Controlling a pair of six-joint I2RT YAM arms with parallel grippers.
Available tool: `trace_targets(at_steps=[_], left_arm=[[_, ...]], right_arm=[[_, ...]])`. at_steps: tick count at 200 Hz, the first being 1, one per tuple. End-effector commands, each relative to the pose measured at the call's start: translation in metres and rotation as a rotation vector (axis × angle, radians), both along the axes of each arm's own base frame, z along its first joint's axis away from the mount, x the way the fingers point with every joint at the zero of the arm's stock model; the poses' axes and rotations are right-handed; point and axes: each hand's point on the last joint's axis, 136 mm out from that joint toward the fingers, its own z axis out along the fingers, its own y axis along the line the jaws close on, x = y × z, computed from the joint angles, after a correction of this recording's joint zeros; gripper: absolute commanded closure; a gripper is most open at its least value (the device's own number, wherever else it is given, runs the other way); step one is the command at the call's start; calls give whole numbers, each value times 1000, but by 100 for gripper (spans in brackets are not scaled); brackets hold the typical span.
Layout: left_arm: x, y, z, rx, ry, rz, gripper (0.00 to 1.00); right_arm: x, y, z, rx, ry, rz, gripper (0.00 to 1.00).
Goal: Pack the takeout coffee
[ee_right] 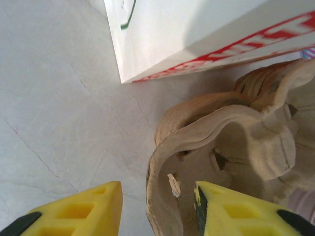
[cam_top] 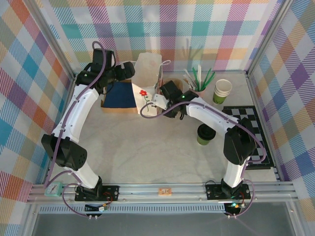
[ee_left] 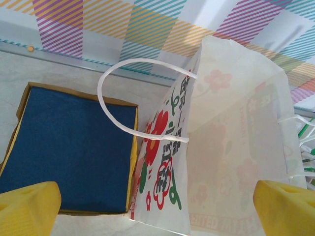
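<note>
Standing well apart from right tool (ee_right: 157, 196): takeout coffee (cam_top: 205, 133) | right tool apart | left tool (ee_left: 157, 206) apart

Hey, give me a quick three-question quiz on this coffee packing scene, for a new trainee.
1. True or false: the small green paper cup with a round black plastic lid is already inside the tall white paper bag.
2. The left gripper is: A) wide open, B) shut, C) shut on the bag's handle.
3. What brown thing sits at the right gripper's fingertips?
Key: 1 false, it stands on the table; 2 A; 3 a moulded pulp cup carrier.
</note>
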Motion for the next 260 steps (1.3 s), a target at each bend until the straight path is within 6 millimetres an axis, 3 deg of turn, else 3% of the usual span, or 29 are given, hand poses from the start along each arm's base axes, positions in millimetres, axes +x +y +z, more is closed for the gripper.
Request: trace_targets(at_steps=[1, 50, 83, 106, 160, 203, 205, 206, 208, 211, 226, 260], left_arm=[[-5, 6, 13, -24, -36, 8, 0], [-6, 8, 14, -36, -38, 1, 0], [-7, 11, 11, -49, -36, 4, 0], [-7, 11, 8, -50, -29, 2, 0], [-9, 14, 0, -59, -15, 7, 0], [-8, 14, -6, -64, -3, 7, 0], [-8, 14, -6, -65, -4, 7, 0], [-8, 14, -7, -65, -4, 8, 0], [-8, 14, -6, -65, -5, 8, 0], [-8, 15, -7, -65, -4, 9, 0], [-7, 15, -9, -66, -1, 12, 0], [-3, 17, -13, -67, 6, 17, 0]], right_arm=[[-5, 1, 22, 54, 38, 22, 52], [11, -15, 70, 265, 229, 5, 45], [20, -19, 65, 216, 220, 129, 38], [41, -23, 74, 232, 245, 112, 35], [59, -21, 49, 158, 248, 205, 35], [83, -12, 41, 188, 204, 198, 31], [85, -12, 41, 186, 200, 192, 30], [86, -12, 41, 186, 198, 188, 26], [88, -12, 40, 185, 194, 181, 9], [92, -12, 39, 183, 186, 171, 0], [102, -12, 36, 176, 159, 144, 1], [107, -12, 43, 174, 125, 149, 0]])
